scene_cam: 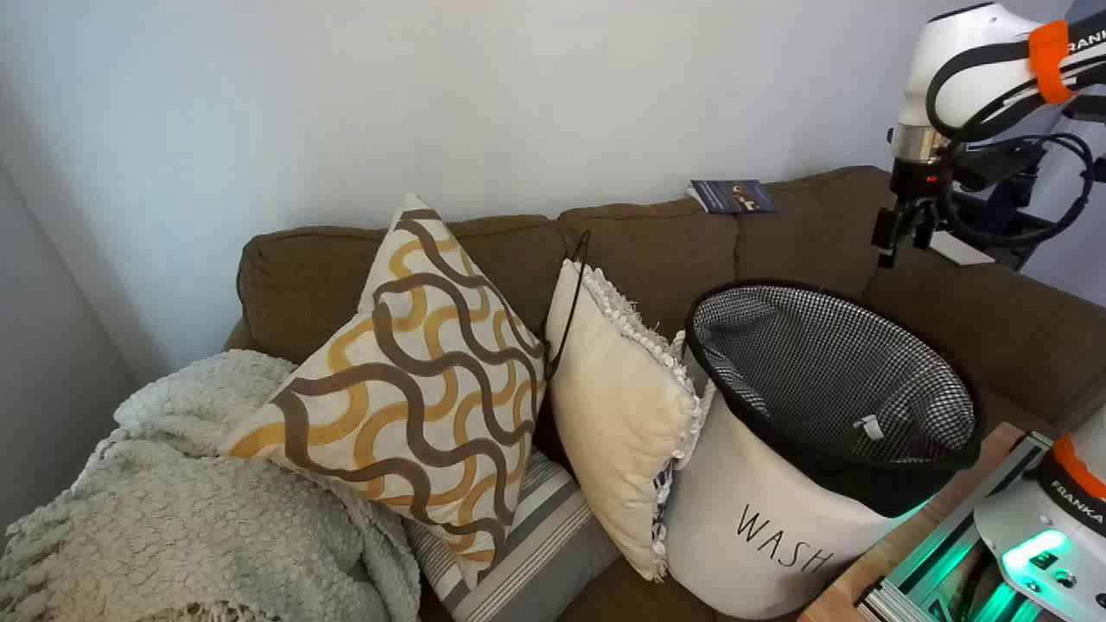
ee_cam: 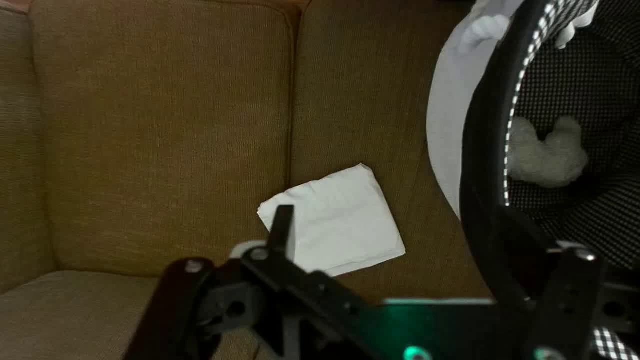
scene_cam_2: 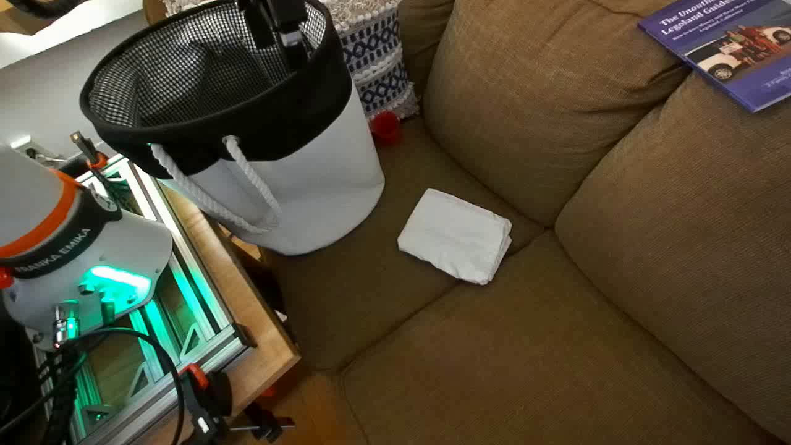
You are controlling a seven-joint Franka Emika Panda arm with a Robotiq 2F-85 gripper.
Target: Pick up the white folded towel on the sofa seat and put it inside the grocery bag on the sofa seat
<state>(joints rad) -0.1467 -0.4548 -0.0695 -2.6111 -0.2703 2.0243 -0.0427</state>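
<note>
Hanging above the brown sofa (scene_cam_2: 556, 346), the Robotiq gripper (ee_cam: 397, 220) has its jaws spread wide, gripping nothing. I can see the folded white towel (scene_cam_2: 454, 236) lying across a seat seam (ee_cam: 291, 100) below — near the WASH laundry hamper (scene_cam: 717, 475), not touching it — and a Legoland guidebook (scene_cam_2: 732, 59) on the backrest (scene_cam_2: 531, 74).

A home: brown sofa (scene_cam_2: 556, 352), patterned pillow (scene_cam: 432, 371), fleecy blanket (scene_cam: 199, 510).

In an exterior view, the camera faces the brown fabric sofa (scene_cam: 804, 238); in an exterior view, it looks steeply down, sharing the folded white cloth towel (scene_cam_2: 457, 236) with the downward-facing wrist view. All show the round white fabric hamper (scene_cam_2: 315, 194).
</note>
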